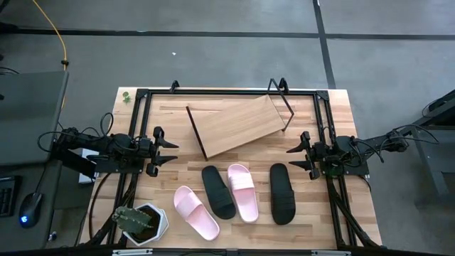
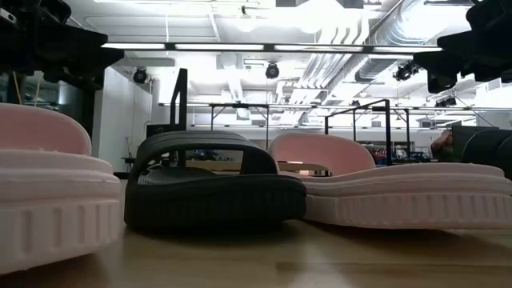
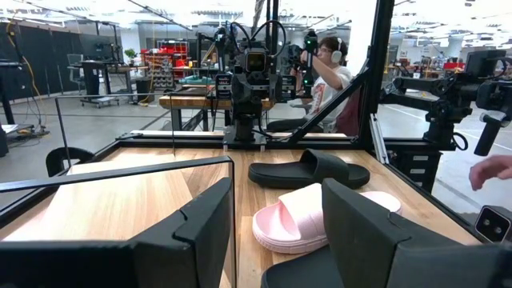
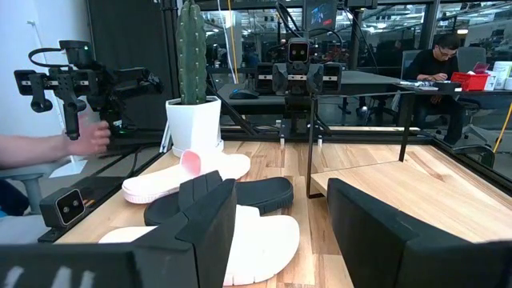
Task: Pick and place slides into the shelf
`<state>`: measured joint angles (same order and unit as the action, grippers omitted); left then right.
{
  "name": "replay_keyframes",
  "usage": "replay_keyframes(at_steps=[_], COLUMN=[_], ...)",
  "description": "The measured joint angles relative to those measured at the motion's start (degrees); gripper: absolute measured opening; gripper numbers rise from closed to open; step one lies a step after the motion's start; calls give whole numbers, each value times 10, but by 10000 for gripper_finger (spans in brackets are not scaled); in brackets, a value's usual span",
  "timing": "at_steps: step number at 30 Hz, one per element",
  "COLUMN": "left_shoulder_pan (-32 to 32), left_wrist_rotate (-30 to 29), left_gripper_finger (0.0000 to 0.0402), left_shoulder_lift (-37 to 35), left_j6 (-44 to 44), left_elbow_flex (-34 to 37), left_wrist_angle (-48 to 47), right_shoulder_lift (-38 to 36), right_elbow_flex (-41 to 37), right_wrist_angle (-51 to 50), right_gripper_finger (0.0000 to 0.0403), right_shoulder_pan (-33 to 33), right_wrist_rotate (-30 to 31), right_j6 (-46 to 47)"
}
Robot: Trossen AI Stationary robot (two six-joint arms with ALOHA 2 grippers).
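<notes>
Four slides lie sole-down in a row on the near half of the table: a pink one (image 1: 195, 211), a black one (image 1: 218, 190), a pink one (image 1: 242, 190) and a black one (image 1: 282, 192). The shelf (image 1: 238, 124), a slanted light-wood board on a black wire frame, stands on the table behind them. My left gripper (image 1: 170, 151) hovers open at the table's left side, pointing right. My right gripper (image 1: 293, 156) hovers open at the right side, pointing left. In the left wrist view the shelf board (image 3: 120, 200), a pink slide (image 3: 312, 216) and a black slide (image 3: 308, 170) lie ahead of the left gripper (image 3: 276, 208).
A potted cactus (image 1: 142, 222) stands at the table's near left corner, beside the leftmost pink slide. A black frame (image 1: 213, 91) runs along the table's far edge and both sides. A person's hand (image 4: 48, 144) shows beyond the table's near edge in the right wrist view.
</notes>
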<state>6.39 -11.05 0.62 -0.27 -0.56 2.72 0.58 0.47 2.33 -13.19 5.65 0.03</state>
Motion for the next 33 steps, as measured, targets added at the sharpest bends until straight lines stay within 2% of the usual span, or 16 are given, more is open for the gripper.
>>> replay_keyframes(at_steps=[33], left_shoulder_pan=[0], left_wrist_rotate=[1], left_gripper_finger=[177], left_shoulder_lift=[0], left_j6=[-15], left_elbow_flex=[0], left_wrist_angle=[-1], right_shoulder_lift=[0], right_elbow_flex=[0], right_wrist_angle=[16], right_gripper_finger=[188], right_shoulder_pan=[0], right_wrist_rotate=[0], right_j6=[1])
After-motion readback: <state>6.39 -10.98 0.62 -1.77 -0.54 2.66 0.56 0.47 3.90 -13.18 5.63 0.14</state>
